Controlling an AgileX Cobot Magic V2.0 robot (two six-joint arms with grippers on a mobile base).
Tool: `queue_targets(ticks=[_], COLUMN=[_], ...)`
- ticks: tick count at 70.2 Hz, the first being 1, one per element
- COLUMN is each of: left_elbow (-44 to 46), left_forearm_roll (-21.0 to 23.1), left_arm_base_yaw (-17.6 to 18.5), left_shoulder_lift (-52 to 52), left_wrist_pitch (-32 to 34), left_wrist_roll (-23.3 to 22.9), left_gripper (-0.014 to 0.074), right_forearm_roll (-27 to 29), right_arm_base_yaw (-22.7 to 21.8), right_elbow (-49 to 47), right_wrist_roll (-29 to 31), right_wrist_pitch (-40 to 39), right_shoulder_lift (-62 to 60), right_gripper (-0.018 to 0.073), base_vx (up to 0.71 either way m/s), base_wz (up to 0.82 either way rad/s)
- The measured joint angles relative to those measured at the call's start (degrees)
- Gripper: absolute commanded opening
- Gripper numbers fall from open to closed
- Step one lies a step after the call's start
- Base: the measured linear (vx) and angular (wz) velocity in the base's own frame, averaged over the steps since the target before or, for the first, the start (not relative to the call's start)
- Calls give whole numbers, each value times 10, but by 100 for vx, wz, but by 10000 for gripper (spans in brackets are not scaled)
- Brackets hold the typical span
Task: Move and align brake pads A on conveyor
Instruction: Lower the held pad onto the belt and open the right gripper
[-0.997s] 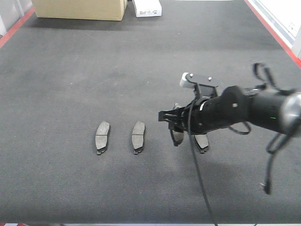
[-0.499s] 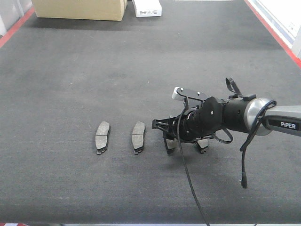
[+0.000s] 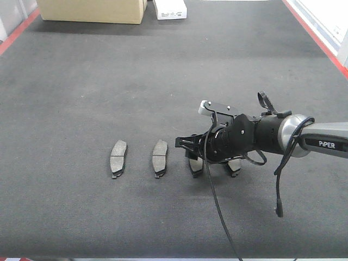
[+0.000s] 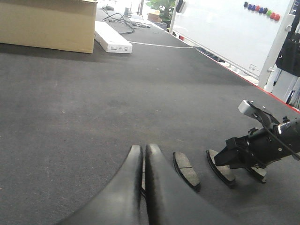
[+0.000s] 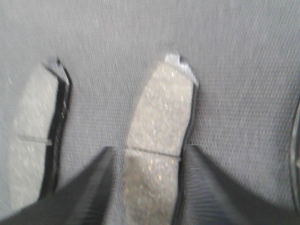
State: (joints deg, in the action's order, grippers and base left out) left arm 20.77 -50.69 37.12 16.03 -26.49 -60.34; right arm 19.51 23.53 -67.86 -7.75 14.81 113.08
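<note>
In the exterior front-facing view we find four small dark grey curved brake pads in a rough row on the wide dark charcoal fabric-textured conveyor (image 3: 81, 81). Taking the third pad (image 3: 196, 166) as landmark: the second pad (image 3: 160, 158) lies just to its left, the first pad (image 3: 118, 159) further left, and the fourth pad (image 3: 234, 167) to its right, mostly hidden beneath the arm. The black right gripper (image 3: 191, 157) is down at the third pad. A tan cardboard box (image 3: 92, 10) and a white flat carton (image 3: 169, 8) stand at the far edge, well apart from the landmark.

In the left wrist-mounted view, the black left gripper (image 4: 144, 180) has its fingers pressed together with nothing between them. The third pad (image 4: 220, 166) lies beyond it, with the right gripper (image 4: 232, 154) upon it and the second pad (image 4: 185, 169) beside.

In the right wrist-mounted view, though blurred, the right gripper (image 5: 145, 187) has its fingers at a narrow spread straddling the near end of the third pad (image 5: 159, 126), which lies flat on the belt; we cannot tell whether the fingers touch it. The second pad (image 5: 33, 140) lies to its left, apart.
</note>
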Motion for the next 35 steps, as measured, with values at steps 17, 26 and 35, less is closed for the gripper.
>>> queue_targets(ticks=[17, 26, 35], left_elbow=[0, 0, 0], left_forearm_roll=[0, 0, 0], left_arm_base_yaw=[0, 0, 0], left_shoulder_lift=[0, 0, 0], left_wrist_pitch=[0, 0, 0], left_wrist_roll=[0, 0, 0], left_gripper=[-8, -8, -8], right_forearm_roll=[-11, -55, -119], right_arm_base_yaw=[0, 0, 0], right_elbow=[0, 0, 0], right_wrist_roll=[0, 0, 0], right_wrist_pitch=[-1, 11, 41], right_shoulder_lift=[-54, -115, -170], right_gripper=[486, 433, 303], base_vx=[0, 0, 0], base_wz=[0, 0, 0])
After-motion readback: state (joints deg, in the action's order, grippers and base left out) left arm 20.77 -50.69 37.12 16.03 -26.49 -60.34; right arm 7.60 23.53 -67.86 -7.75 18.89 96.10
